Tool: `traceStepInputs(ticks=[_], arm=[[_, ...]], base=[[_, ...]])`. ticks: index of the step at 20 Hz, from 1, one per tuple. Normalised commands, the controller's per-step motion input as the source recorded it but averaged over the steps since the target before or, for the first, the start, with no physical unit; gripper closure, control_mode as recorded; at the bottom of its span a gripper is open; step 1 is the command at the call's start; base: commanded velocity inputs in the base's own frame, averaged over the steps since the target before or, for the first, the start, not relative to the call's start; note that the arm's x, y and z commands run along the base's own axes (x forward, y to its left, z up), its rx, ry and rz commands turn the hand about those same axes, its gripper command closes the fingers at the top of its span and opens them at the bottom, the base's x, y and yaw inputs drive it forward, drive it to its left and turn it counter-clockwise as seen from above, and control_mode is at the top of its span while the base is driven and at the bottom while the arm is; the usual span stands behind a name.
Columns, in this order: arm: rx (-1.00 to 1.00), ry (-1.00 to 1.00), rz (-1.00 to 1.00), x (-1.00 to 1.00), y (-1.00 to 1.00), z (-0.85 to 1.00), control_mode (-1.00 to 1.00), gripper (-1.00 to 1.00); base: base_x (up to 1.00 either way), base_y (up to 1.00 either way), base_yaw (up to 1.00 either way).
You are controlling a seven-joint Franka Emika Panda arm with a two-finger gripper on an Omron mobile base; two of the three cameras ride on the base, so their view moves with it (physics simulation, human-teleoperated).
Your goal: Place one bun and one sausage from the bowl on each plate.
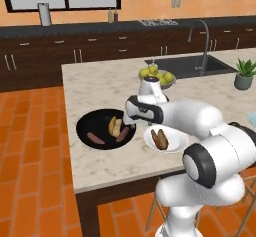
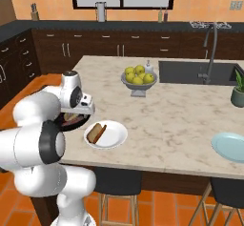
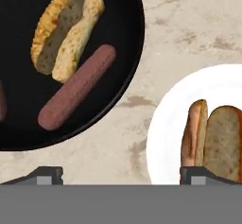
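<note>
Near the front left corner of the marble surface (image 1: 100,88) sits the black bowl (image 1: 90,123), and just to its right, close to the front edge, is the white plate (image 1: 175,143) with the orange-brown bun (image 3: 222,140) already on it. Still in the bowl: the smaller yellowish-tan bun (image 3: 66,31) and two sausages, one lying right beside that bun (image 3: 78,86) and another further over toward the bowl's far left side (image 1: 95,138). The pale blue plate (image 2: 231,146) is well apart, way over by the front right edge. The end effector (image 3: 120,173) hovers over the gap between bowl and white plate with its fingers spread wide and nothing between them. My guess is the nearer sausage goes next. It looks light, firm and smooth, so probably a bit slippery and happy to roll; I'd pinch it across the middle, fingers on either side of its length, not by the rounded ends. The bun looks soft and squashy, so grab it gently around its thick middle.
</note>
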Motion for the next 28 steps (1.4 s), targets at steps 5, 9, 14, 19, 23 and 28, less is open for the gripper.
traceStepInputs(ticks=[5,9,14,19,23,28], arm=[[0.02,0.0,0.17,0.65,0.93,-0.03,-1.0,-1.0],[0.0,-0.02,0.15,0.18,0.79,-0.29,-1.0,-1.0],[0.01,0.03,0.02,-0.02,0.74,-0.03,-1.0,-1.0],[0.1,0.01,0.0,0.0,0.48,-0.13,-1.0,-1.0],[0.02,0.0,0.0,0.01,0.15,-0.41,-1.0,-1.0],[0.0,0.0,0.0,-0.03,0.0,-0.46,-1.0,-1.0]], base=[[0.0,0.0,0.0],[0.0,0.0,0.0],[0.0,0.0,0.0],[0.0,0.0,0.0],[0.0,0.0,0.0],[0.0,0.0,0.0]])
